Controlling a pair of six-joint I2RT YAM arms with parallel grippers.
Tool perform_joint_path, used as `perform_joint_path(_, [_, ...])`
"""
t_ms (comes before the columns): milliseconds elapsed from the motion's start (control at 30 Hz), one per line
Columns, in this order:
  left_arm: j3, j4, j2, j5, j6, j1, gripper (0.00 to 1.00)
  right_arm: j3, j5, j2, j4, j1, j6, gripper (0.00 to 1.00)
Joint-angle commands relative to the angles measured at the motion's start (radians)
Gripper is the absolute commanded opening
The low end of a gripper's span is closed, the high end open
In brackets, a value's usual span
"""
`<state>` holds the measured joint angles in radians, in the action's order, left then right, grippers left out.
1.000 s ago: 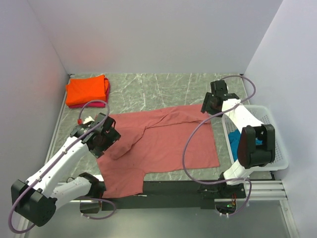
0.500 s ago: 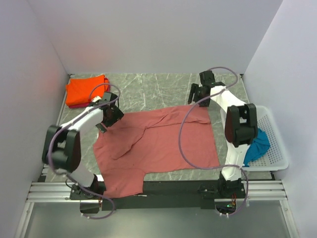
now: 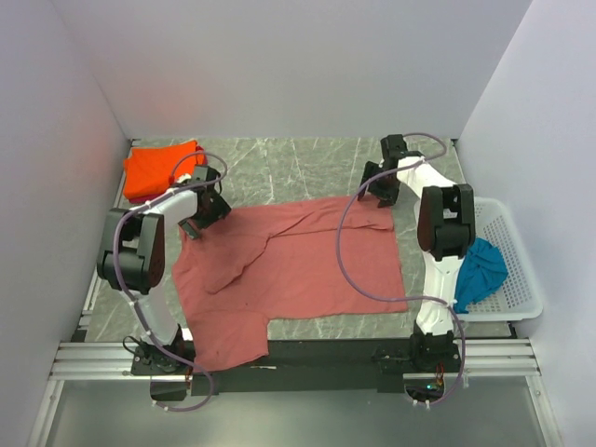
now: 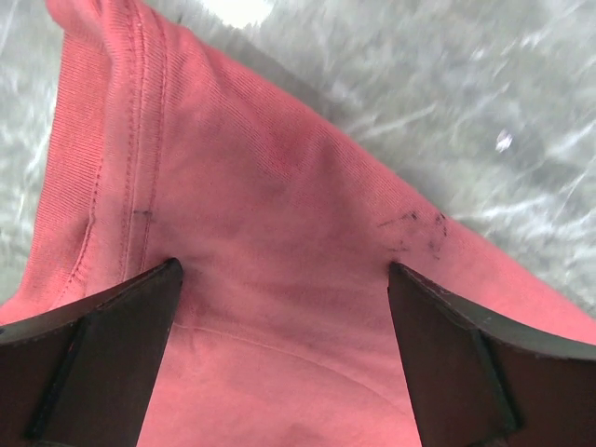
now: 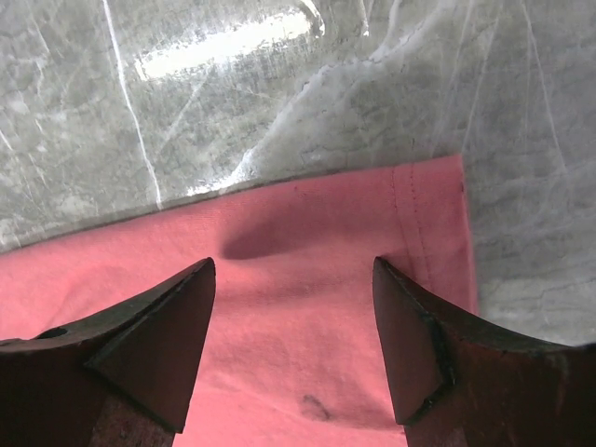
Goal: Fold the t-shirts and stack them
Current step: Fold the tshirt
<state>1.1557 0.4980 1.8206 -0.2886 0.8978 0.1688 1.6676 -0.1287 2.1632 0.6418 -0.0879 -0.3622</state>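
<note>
A dusty brick-red t-shirt [image 3: 298,270] lies spread on the grey marble table. My left gripper [image 3: 198,222] is open over its far left corner; in the left wrist view its fingers [image 4: 102,326] straddle the hemmed red cloth [image 4: 279,279]. My right gripper [image 3: 384,193] is open over the far right corner, fingers [image 5: 140,345] straddling the red cloth [image 5: 298,307] near its hem. A folded bright orange shirt [image 3: 163,168] lies on a pink-red one [image 3: 201,173] at the far left. A teal-blue shirt [image 3: 480,270] sits crumpled in the basket.
A white plastic lattice basket [image 3: 517,270] stands at the right edge. White walls enclose the table on three sides. The metal rail [image 3: 298,358] runs along the near edge; part of the red shirt hangs over it.
Both arms have reached far out: the left gripper from the shirt's left sleeve area to its far left corner, the right gripper to the far right corner. The shirt has barely shifted.
</note>
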Motion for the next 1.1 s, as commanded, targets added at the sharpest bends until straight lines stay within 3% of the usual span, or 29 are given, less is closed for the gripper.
perform_joint_path(0, [0.019,-0.001,0.091,-0.03,-0.048,-0.022,0.99,0.061,0.021,0.053,0.061,0.023,0.025,0.75])
perform_joint_path(233, [0.081,-0.061,0.12,0.092,-0.103,-0.014,1.0,0.122,0.033,0.089,0.093,0.045,0.032,0.75])
perform_joint_path(333, [0.153,-0.047,0.152,0.082,-0.126,0.018,0.99,0.147,0.061,0.098,0.098,0.069,0.022,0.75])
perform_joint_path(633, [0.505,0.051,0.376,0.062,-0.171,0.084,0.99,0.273,0.084,0.175,0.137,0.169,0.038,0.75])
perform_joint_path(867, [0.784,0.048,0.558,0.043,-0.252,0.071,0.99,0.535,0.078,0.303,0.183,0.194,0.091,0.75])
perform_joint_path(1067, [0.98,0.036,0.69,0.15,-0.296,0.038,0.99,0.645,0.061,0.353,0.165,0.214,0.103,0.75])
